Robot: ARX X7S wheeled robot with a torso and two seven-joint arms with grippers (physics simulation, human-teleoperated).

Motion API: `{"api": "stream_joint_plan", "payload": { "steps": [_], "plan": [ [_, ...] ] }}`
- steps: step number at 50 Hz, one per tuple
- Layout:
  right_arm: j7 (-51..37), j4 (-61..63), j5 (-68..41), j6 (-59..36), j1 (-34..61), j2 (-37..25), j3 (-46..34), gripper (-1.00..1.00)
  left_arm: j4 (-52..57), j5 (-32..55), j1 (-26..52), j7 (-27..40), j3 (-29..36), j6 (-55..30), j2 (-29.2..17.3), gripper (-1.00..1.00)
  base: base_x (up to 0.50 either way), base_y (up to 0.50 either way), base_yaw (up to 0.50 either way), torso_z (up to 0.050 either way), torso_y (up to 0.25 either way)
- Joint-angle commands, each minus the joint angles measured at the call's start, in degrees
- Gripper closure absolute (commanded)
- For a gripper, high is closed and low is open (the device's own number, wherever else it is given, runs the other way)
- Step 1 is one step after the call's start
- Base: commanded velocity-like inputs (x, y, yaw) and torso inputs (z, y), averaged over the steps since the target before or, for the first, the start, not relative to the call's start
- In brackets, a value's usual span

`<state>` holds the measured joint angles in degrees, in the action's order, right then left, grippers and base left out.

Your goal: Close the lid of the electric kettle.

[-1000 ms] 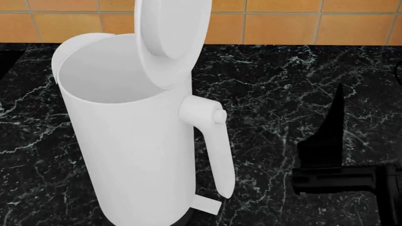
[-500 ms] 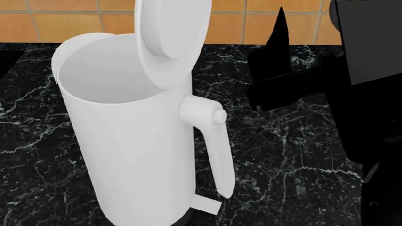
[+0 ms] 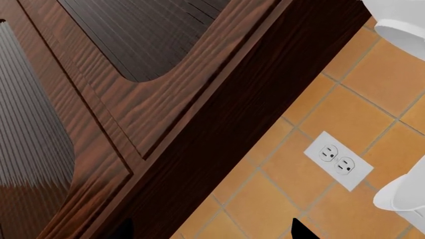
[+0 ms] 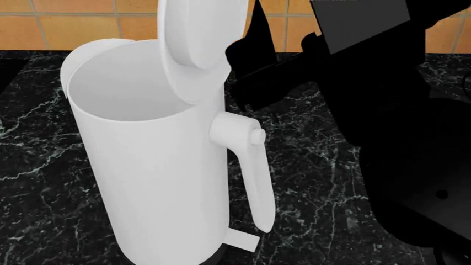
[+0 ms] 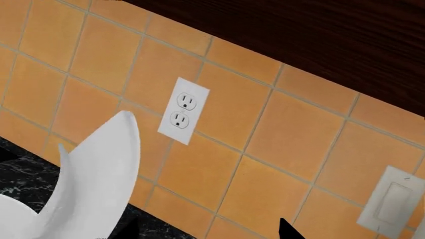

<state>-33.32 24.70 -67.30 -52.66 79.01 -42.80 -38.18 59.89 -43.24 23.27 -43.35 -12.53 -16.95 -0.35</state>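
The electric kettle [image 4: 154, 165] is a tall white jug with a slim handle [image 4: 254, 176], standing at the left of the head view. Its mouth is open. The lid [image 4: 202, 38] stands upright on its hinge above the handle. My right gripper [image 4: 250, 49] is open and empty. It is level with the lid, close to its right side, and I cannot tell if they touch. In the right wrist view the lid [image 5: 99, 179] shows beside the right gripper [image 5: 207, 233], outside the jaws. My left gripper [image 3: 212, 233] is open and empty, facing the wall.
The kettle stands on a black marble counter [image 4: 324, 182] backed by orange tiles [image 4: 81, 27]. A wall outlet [image 5: 182, 110], a switch plate [image 5: 391, 201] and a dark wood cabinet [image 3: 166, 99] are above. White objects [image 3: 405, 196] show at the left wrist view's edge.
My right arm has risen from the lower right and moved left, up to the open lid. The kettle and lid have not moved.
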Motion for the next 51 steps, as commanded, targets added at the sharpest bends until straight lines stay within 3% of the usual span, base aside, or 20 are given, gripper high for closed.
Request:
{"api": "stream_joint_plan", "payload": {
  "steps": [1,19,51],
  "plan": [
    [5.98,-4.43,4.22,1.31,1.69,4.66,-3.77,-1.0,0.09,0.96,-0.98,0.42,-2.44,1.16,0.3,-1.0,0.0,0.0,0.0,0.0,0.0],
    [8.92,-4.65,7.19,2.53,2.45,5.8,-6.05,-1.0,0.07,1.15,-3.58,3.43,-2.35,1.61,0.2,-1.0,0.0,0.0,0.0,0.0,0.0],
    [1.22,1.0,-0.2,0.64,9.36,0.82,3.81,-1.0,0.08,0.86,-1.54,0.91,-2.36,0.86,0.23,-1.0,0.0,0.0,0.0,0.0,0.0]
  ]
}}
